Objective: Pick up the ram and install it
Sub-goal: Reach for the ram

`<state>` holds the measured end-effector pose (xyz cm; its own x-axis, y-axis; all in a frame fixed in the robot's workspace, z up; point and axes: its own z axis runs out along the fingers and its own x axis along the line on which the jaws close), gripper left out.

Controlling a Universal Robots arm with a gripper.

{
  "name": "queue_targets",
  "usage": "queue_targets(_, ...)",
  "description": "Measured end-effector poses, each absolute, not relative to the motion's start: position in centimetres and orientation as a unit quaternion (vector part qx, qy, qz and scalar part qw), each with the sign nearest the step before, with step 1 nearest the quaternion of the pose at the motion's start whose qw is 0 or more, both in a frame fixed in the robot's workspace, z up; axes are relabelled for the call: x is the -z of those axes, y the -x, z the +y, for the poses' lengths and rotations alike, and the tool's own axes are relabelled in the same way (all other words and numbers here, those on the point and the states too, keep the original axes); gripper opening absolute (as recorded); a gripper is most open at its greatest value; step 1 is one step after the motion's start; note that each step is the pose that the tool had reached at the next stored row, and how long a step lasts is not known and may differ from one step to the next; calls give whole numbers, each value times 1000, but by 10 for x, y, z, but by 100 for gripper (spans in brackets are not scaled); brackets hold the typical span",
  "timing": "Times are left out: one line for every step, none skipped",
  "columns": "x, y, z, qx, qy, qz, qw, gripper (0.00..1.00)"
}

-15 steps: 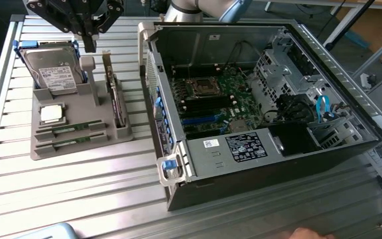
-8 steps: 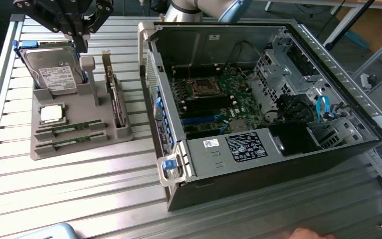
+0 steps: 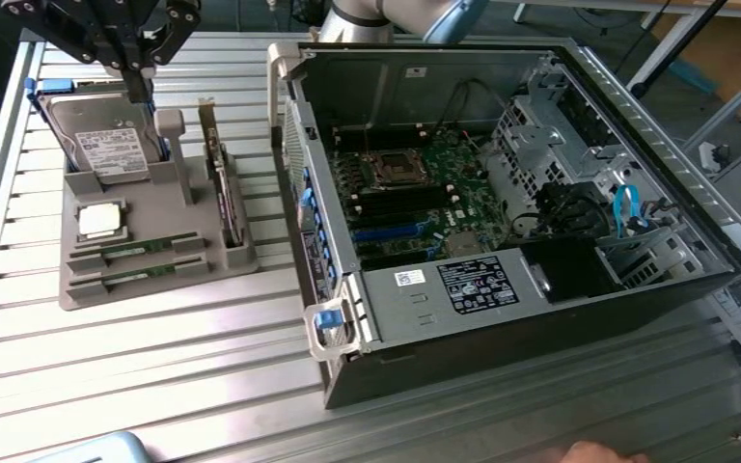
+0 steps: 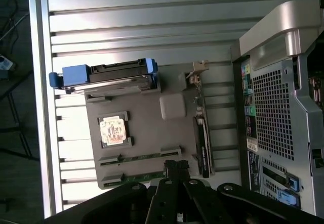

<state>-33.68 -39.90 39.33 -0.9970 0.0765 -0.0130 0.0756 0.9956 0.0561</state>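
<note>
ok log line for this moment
gripper: shut, over holder | ram sticks: both in holder | computer case: open

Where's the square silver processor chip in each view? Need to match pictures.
Exterior view: square silver processor chip lies on the grey plastic holder tray, at the exterior view's left.
Wrist view: same chip, on the tray between the blue-framed hard drive and two green memory sticks.
Shared landmark: that hard drive, standing on the tray.

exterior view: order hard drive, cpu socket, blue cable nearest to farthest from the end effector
1. hard drive, exterior view's left, by the end effector
2. cpu socket, on the motherboard
3. blue cable, exterior view's right, inside the case
</note>
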Motion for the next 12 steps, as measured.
queue_targets(-393,338,-399,-28,-38,999,7,11)
queue_targets(-393,340,-399,-28,-38,999,7,11)
queue_targets(-393,342,-399,-28,-38,999,7,11)
queue_targets(-393,344,-399,-28,-38,999,7,11)
queue_targets(-393,346,-399,-28,-38,999,6,11)
queue_targets(-393,348,-399,-28,-38,999,6,11)
queue_targets(-393,350,-399,-28,-38,999,6,11)
queue_targets(-393,351,-399,-28,-38,999,6,11)
queue_targets(-393,353,-399,-28,-38,999,6,11)
queue_targets(-393,355,-399,-28,-38,999,5,11)
queue_targets(-393,357,-399,-28,-38,999,5,11)
queue_targets(-393,358,-399,-28,-38,999,5,11)
